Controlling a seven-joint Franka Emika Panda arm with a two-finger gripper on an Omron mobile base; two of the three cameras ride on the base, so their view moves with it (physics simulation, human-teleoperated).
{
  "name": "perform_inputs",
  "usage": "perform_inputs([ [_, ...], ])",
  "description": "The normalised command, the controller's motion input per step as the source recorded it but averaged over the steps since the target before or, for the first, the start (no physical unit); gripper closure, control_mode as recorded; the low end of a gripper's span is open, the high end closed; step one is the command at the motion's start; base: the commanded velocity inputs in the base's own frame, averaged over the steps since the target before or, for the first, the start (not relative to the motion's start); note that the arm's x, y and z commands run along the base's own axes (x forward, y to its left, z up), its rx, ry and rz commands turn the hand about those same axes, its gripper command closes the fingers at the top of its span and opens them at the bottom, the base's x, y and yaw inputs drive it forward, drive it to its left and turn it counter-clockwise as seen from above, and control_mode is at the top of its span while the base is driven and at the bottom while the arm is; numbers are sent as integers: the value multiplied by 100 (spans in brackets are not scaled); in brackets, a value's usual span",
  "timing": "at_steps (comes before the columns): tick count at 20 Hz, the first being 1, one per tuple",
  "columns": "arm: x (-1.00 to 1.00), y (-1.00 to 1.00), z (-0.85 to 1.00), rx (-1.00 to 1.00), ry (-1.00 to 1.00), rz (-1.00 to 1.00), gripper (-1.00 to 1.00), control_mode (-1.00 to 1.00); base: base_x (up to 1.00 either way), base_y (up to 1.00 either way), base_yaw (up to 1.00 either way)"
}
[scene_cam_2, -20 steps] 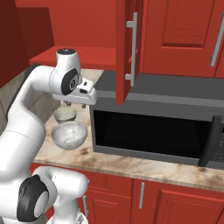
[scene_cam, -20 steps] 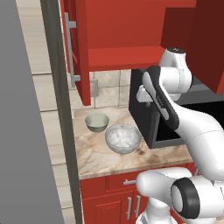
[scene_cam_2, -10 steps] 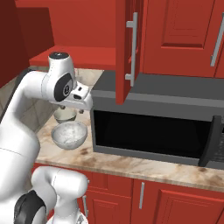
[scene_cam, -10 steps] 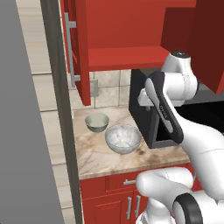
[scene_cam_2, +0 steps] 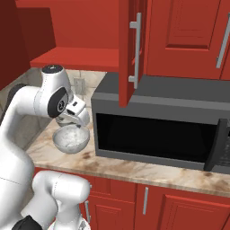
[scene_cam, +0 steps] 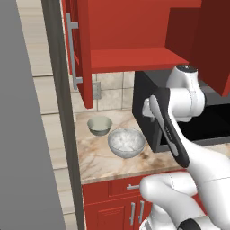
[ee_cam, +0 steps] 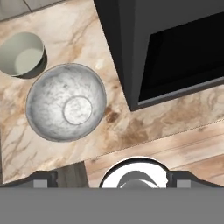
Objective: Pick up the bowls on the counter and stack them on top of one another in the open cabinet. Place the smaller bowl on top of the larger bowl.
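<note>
Our two-finger gripper [ee_cam: 111,177] hangs wide open and empty above the beige marbled counter [ee_cam: 131,127], so the wide white-grey marbled bowl [ee_cam: 66,102], close to the small grey-green bowl [ee_cam: 22,54], lies below, offset sideways.

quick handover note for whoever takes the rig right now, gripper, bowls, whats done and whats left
Gripper: open, empty, high above the counter, looking down on both bowls.
Larger bowl: upright on the counter, left of the microwave.
Smaller bowl: upright on the counter just behind it, near the wall, apart from it.
Open cabinet: its shelf holds neither bowl.
Done: nothing placed yet.
Left: larger bowl onto the shelf, then the smaller bowl on top of it.
</note>
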Motion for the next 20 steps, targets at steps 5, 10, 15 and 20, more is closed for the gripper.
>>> perform_inputs([
  [5,-21,1,-24,9,0,-7,-100,-100,0,0,0],
  [10,-14,0,-30,10,-1,-4,-100,-100,0,0,0],
  [15,-12,9,-25,2,-4,-6,-100,-100,0,0,0],
  [20,-4,16,-20,0,-6,-9,-100,-100,0,0,0],
])
